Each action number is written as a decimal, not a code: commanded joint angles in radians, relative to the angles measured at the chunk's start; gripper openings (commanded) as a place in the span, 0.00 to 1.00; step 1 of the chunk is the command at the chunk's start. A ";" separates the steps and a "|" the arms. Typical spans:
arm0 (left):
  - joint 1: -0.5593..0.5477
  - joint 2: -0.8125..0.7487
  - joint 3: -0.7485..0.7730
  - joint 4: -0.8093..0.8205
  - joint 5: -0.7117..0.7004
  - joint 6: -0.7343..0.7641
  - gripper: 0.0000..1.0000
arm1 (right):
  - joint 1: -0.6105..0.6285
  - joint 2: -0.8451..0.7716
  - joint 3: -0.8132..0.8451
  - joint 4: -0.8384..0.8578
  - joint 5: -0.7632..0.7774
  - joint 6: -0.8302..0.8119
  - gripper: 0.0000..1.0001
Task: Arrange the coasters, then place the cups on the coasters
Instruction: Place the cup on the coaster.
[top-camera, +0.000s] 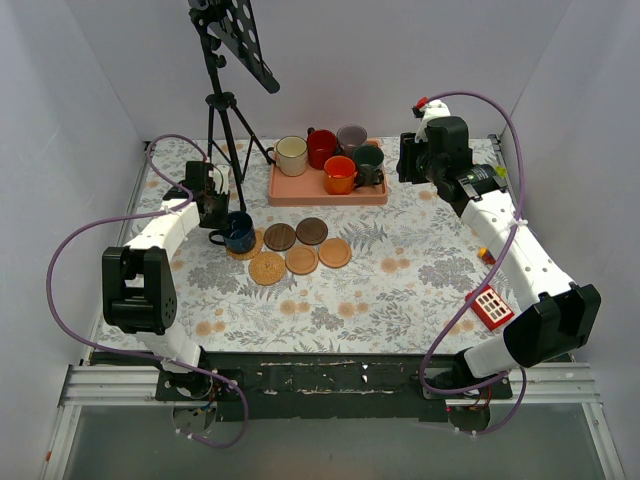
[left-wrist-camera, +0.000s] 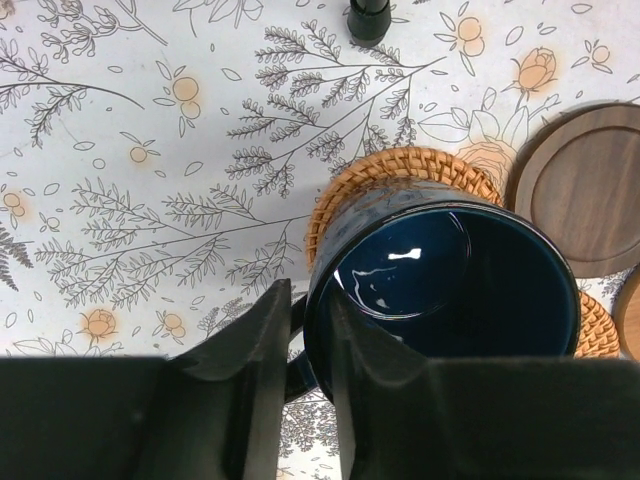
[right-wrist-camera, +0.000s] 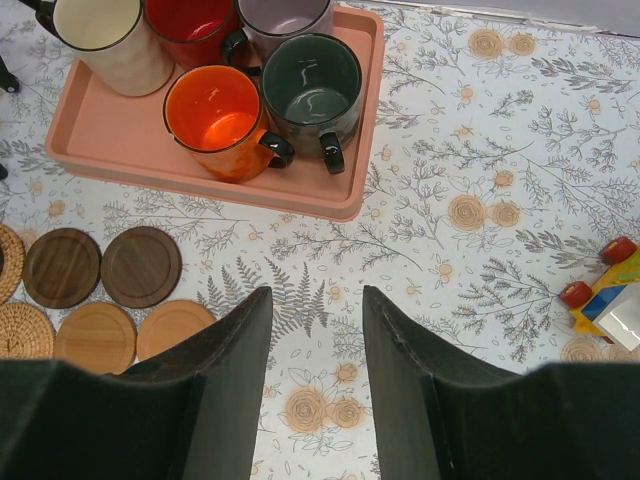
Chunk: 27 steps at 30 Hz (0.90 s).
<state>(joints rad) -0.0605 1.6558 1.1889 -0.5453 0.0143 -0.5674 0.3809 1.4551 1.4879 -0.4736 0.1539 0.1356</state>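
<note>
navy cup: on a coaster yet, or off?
On. The navy cup stands upright on a woven coaster; the coaster's rim shows around the cup's base.

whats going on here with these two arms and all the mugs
The left gripper has its fingers either side of the rim of the navy cup, which stands on a woven coaster. I can't tell whether it is gripping. Five more coasters lie bare beside it. The other five cups sit in the pink tray. The right gripper hangs open to the right of the tray, holding nothing.
</note>
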 joint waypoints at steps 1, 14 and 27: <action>0.007 -0.018 0.038 0.007 -0.037 -0.006 0.25 | -0.005 -0.007 0.023 0.013 -0.002 0.005 0.49; 0.008 -0.042 0.057 0.022 -0.037 -0.037 0.54 | -0.004 -0.007 0.025 0.010 0.006 0.001 0.53; 0.007 -0.238 0.057 0.166 -0.071 -0.176 0.92 | -0.004 -0.012 0.031 0.015 0.061 -0.045 0.59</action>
<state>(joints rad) -0.0597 1.5528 1.2133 -0.4839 -0.0120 -0.6704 0.3805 1.4551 1.4883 -0.4740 0.1833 0.1223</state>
